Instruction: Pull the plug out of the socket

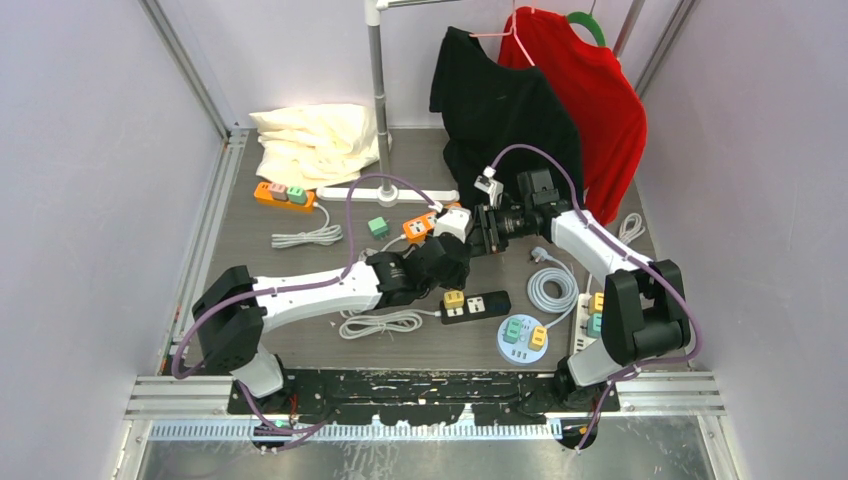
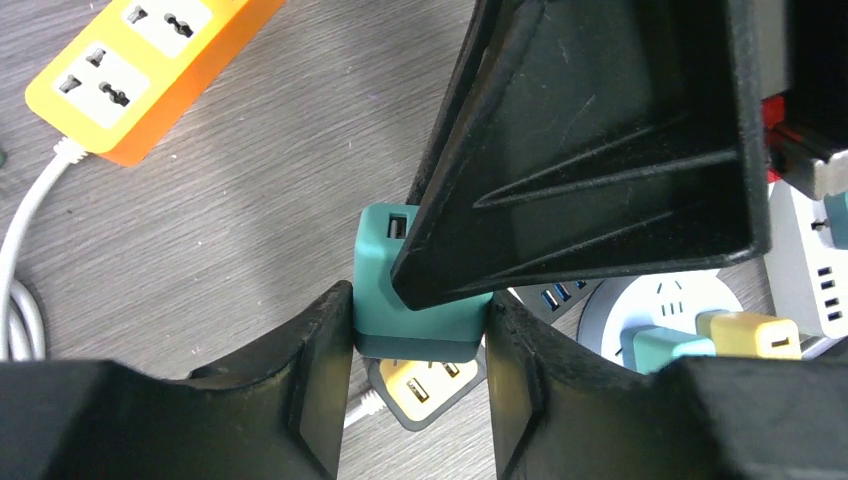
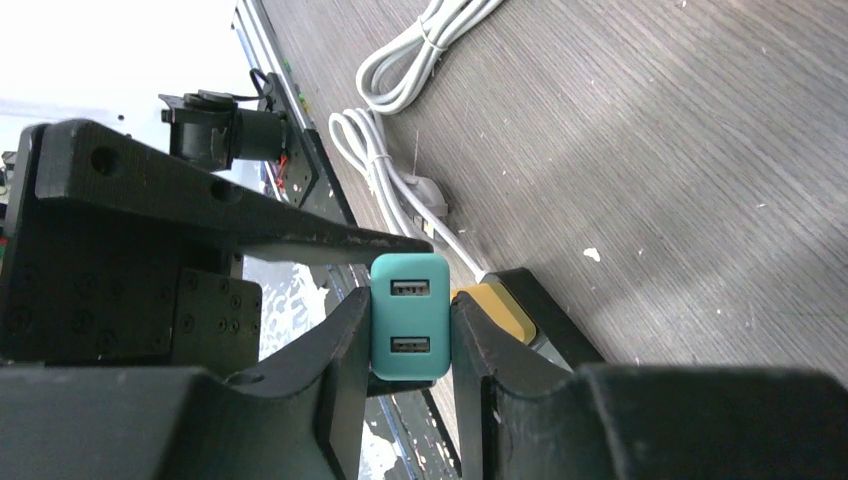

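Note:
A teal plug block (image 2: 385,300) with two USB ports (image 3: 410,315) is held in the air between both grippers, and its lower end has a darker band. My left gripper (image 2: 418,340) is shut on its lower sides. My right gripper (image 3: 410,335) is shut on its other two sides, and one right finger (image 2: 600,150) covers its top in the left wrist view. In the top view the two grippers meet at mid-table, left (image 1: 455,250) and right (image 1: 487,228), and the plug is hidden between them. I cannot make out a socket attached to it.
Below the plug lies a black power strip (image 1: 490,303) with a yellow plug (image 2: 430,385). A round white socket (image 1: 522,337) holds teal and yellow plugs. There are orange strips (image 1: 283,193) (image 2: 140,70), white cable coils (image 1: 380,322), a grey cable (image 1: 552,290) and hanging shirts (image 1: 510,110) at the back.

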`<state>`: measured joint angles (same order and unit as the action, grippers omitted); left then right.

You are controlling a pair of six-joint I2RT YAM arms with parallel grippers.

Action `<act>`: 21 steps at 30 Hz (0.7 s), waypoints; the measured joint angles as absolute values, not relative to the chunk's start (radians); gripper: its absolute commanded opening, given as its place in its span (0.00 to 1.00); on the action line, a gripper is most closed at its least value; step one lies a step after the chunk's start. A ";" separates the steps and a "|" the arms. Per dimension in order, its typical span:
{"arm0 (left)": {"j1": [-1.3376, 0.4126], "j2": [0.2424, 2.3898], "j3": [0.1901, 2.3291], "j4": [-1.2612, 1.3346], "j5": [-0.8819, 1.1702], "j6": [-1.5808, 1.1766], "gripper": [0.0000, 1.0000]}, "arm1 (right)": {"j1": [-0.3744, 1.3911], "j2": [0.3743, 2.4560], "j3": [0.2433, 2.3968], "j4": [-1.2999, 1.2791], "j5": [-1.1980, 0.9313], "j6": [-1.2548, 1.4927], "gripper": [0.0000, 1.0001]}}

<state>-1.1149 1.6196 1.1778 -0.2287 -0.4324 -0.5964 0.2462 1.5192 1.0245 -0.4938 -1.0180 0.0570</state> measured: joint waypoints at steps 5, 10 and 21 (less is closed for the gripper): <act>-1.119 1.620 1.177 -0.224 -0.423 -0.584 0.07 | 0.246 1.521 1.026 -0.487 -1.015 0.059 0.24; -1.119 1.612 1.155 -0.196 -0.424 -0.575 0.00 | 0.247 1.521 1.027 -0.488 -1.011 0.059 0.50; -1.084 1.478 0.906 -0.168 -0.533 -0.522 0.00 | 0.219 1.515 1.044 -0.532 -1.007 0.000 0.59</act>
<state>-1.0836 1.4780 0.9062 -0.1677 -0.5331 -0.5224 0.2188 1.5154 1.0439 -0.5320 -1.0073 -0.0002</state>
